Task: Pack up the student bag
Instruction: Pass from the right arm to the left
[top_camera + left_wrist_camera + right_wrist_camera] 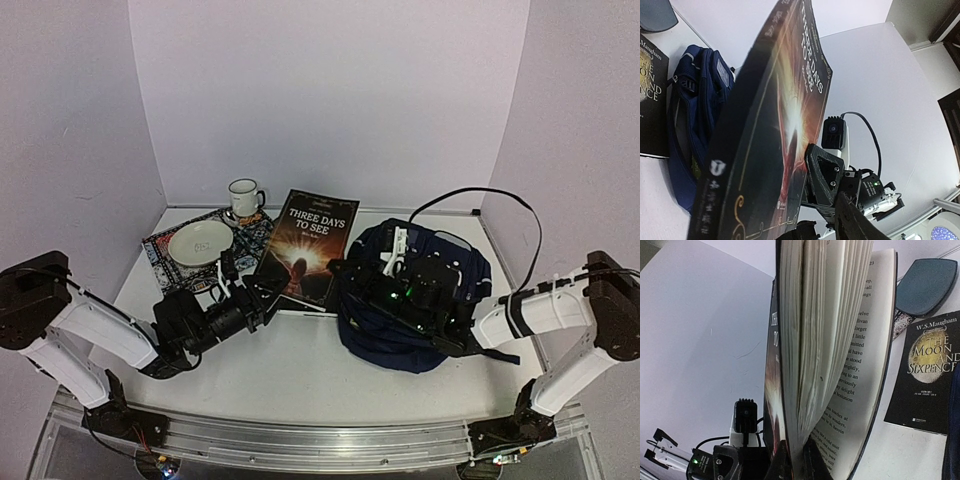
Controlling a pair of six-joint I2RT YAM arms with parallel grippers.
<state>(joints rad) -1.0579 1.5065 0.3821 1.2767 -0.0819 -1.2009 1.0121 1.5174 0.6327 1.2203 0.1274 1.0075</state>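
— Where is the student bag?

— It sits on the right half of the tabletop, a navy heap just beside the right edge of the book. The right arm reaches across the top of it.

— Which book?

— "Three Days to See", a paperback with a dark cover and a fiery glow. Both wrist views show it raised on edge rather than lying flat, and its pages fan apart.

— What is the right pincer doing?

— It is pressed together on that book. Its fingers pinch the cover and a sheaf of pages at the bottom of its own view.

— And the left pincer?

— It is at the book's near left corner. In its wrist view one dark finger shows close beside the cover. I cannot tell whether the pincer is gripping the book or standing spread around it.

— Is anything else out there?

— A second paperback, "The Moon and Sixpence", lies flat on the tabletop near the bag. A dark teal plate lies beyond it. Toward the back left, a white mug and a pale dish rest on a patterned cloth.
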